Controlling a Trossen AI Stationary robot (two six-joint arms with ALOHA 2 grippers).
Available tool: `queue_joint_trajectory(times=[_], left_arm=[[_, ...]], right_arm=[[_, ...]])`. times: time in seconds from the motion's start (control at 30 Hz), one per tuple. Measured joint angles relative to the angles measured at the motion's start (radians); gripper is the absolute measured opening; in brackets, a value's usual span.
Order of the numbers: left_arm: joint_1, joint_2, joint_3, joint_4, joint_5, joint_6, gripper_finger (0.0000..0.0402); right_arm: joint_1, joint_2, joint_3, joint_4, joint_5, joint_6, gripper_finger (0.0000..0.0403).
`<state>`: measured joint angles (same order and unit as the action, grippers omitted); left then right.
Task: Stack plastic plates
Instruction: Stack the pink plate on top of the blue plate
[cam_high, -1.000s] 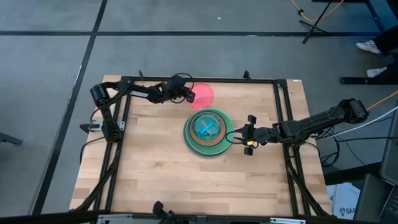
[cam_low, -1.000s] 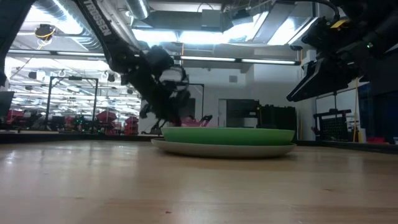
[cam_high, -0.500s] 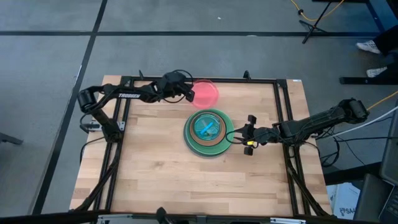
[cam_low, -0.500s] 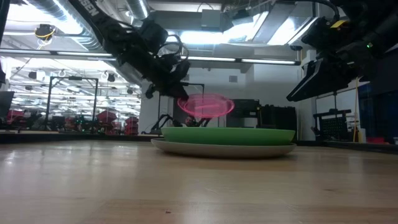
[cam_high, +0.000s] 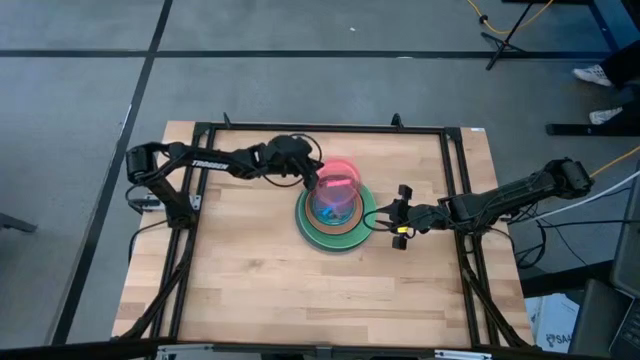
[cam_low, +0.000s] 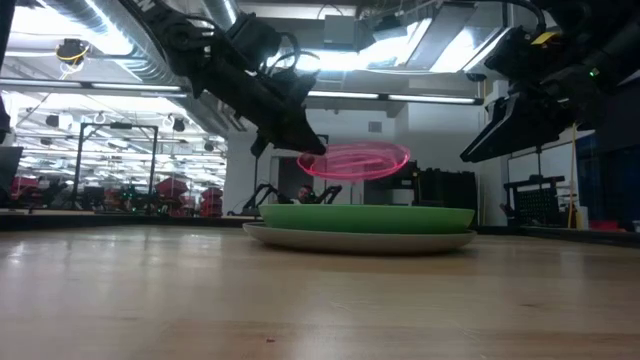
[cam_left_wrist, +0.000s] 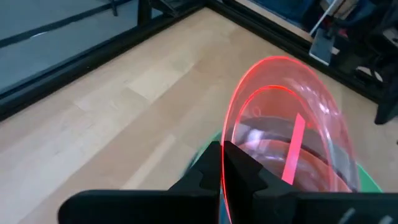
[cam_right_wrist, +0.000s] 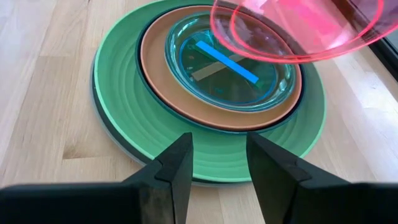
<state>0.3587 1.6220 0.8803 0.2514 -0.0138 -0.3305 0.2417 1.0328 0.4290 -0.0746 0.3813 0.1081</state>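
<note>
A stack of plates (cam_high: 336, 216) lies mid-table: grey at the bottom, then mint green (cam_right_wrist: 124, 124), dark teal, brown (cam_right_wrist: 155, 56) and translucent blue (cam_right_wrist: 230, 68) on top. My left gripper (cam_high: 312, 178) is shut on a translucent pink plate (cam_high: 338, 188) that hovers above the stack (cam_low: 360, 222). My right gripper (cam_high: 398, 216) is open, slanting down, just right of the stack, touching nothing. Orange and lime plates are out of view. My left gripper pinches the pink plate's rim (cam_left_wrist: 225, 163) between its two fingers, one on each face, coming slanting from the table's left and far side. The plate (cam_low: 355, 160) is lifted clear, roughly level, a short way above the stack.
A black metal frame (cam_high: 455, 200) rims the wooden table. Bare wood (cam_high: 300, 290) spreads near and left of the stack. Beyond the table are workshop benches and lights (cam_low: 120, 190).
My left gripper has lifted the pink plate off the table near the far edge and carried it up, toward the near edge and right. The plate now hangs over the stack. My right gripper has kept still.
</note>
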Motion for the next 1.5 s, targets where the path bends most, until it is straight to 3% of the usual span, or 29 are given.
queue_joint_trajectory(times=[0.5, 0.67, 1.0, 1.33, 1.5], left_arm=[[-0.140, 0.028, 0.002, -0.043, -0.184, 0.002, 0.0002], [-0.138, 0.086, 0.001, -0.045, -0.195, 0.003, 0.0002], [-0.140, 0.089, 0.001, -0.061, -0.148, -0.001, 0.0004], [-0.141, 0.082, 0.001, -0.068, -0.110, 0.008, 0.0076], [-0.140, -0.005, 0.001, -0.119, -0.073, 0.049, 0.0105]], right_arm=[[0.000, 0.000, 0.000, 0.000, 0.000, 0.000, 0.0143], [0.000, 0.000, 0.000, 0.003, 0.000, 0.000, 0.0143], [0.000, 0.000, 0.000, 0.002, 0.000, 0.000, 0.0143], [0.000, 0.000, 0.000, 0.003, 0.000, -0.002, 0.0143], [0.000, 0.000, 0.000, 0.006, -0.021, -0.002, 0.0143]])
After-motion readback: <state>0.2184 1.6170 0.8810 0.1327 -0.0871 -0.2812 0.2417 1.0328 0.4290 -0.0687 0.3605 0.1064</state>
